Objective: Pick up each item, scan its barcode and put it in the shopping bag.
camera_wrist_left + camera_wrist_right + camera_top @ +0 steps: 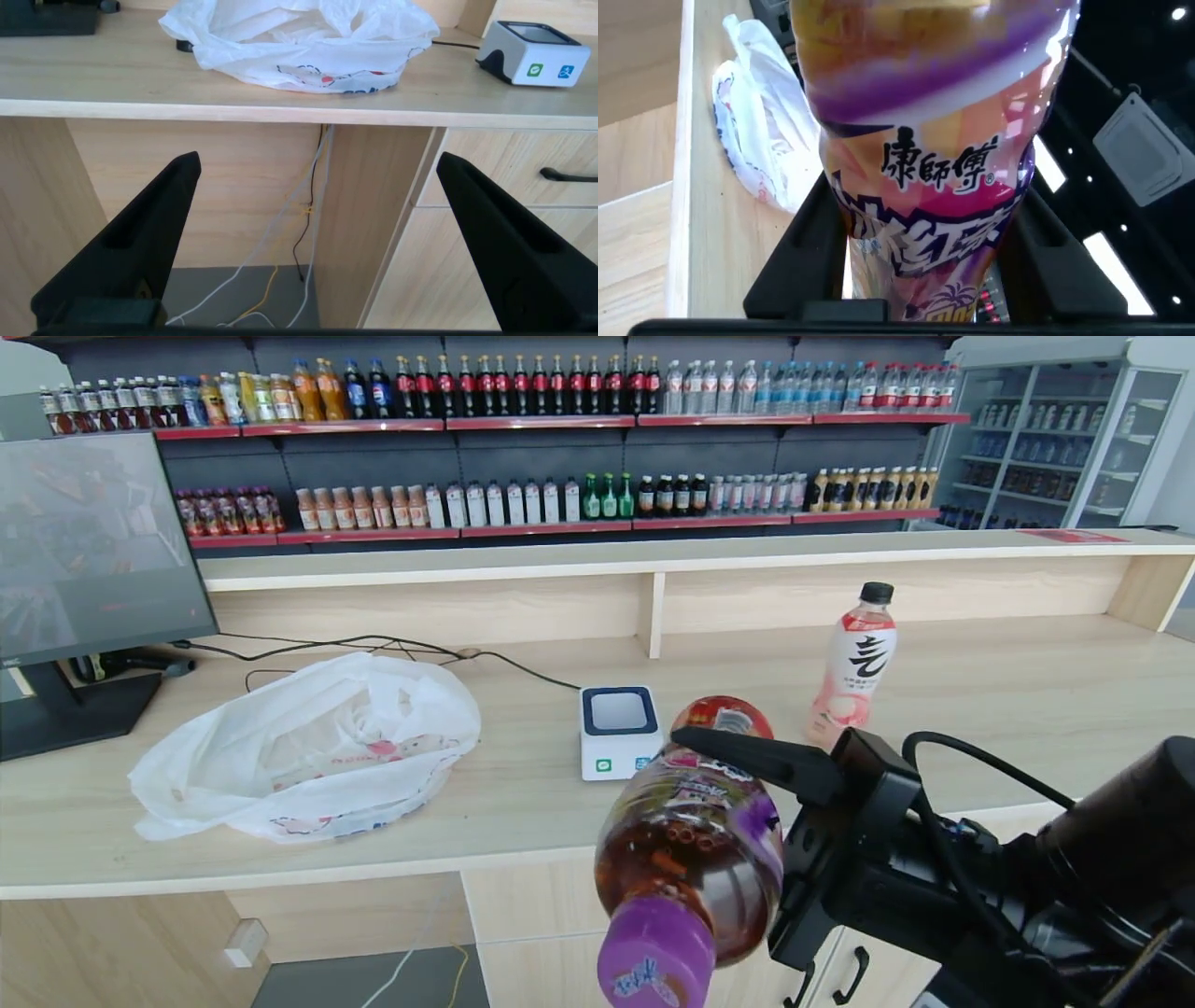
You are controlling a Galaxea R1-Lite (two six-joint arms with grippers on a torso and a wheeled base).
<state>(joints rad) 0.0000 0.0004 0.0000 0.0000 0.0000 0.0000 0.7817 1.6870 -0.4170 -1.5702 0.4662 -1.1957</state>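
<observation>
The left gripper (308, 243) is held low before the counter (523, 803) front, below the bag, and its two fingers (140, 243) are spread wide apart. On the counter's left part a white shopping bag (308, 747) is laid, crumpled, with its opening slack. To its right, well apart from it, a small white scanner (618, 731) with a dark-framed window is set flat.

Just right of the scanner, the bottle (691, 840) is gripped around its middle by the right gripper (924, 233), whose fingers are closed on the label from both sides. It is held in the air over the counter's near edge. Its long axis is tilted, with the purple cap turned down towards the robot and the base raised towards the scanner. It is of clear plastic, filled with amber-red drink and wrapped in a purple, pink and yellow label.

Farther right, a pink-labelled bottle (854, 663) with a black cap is stood upright on the counter.
</observation>
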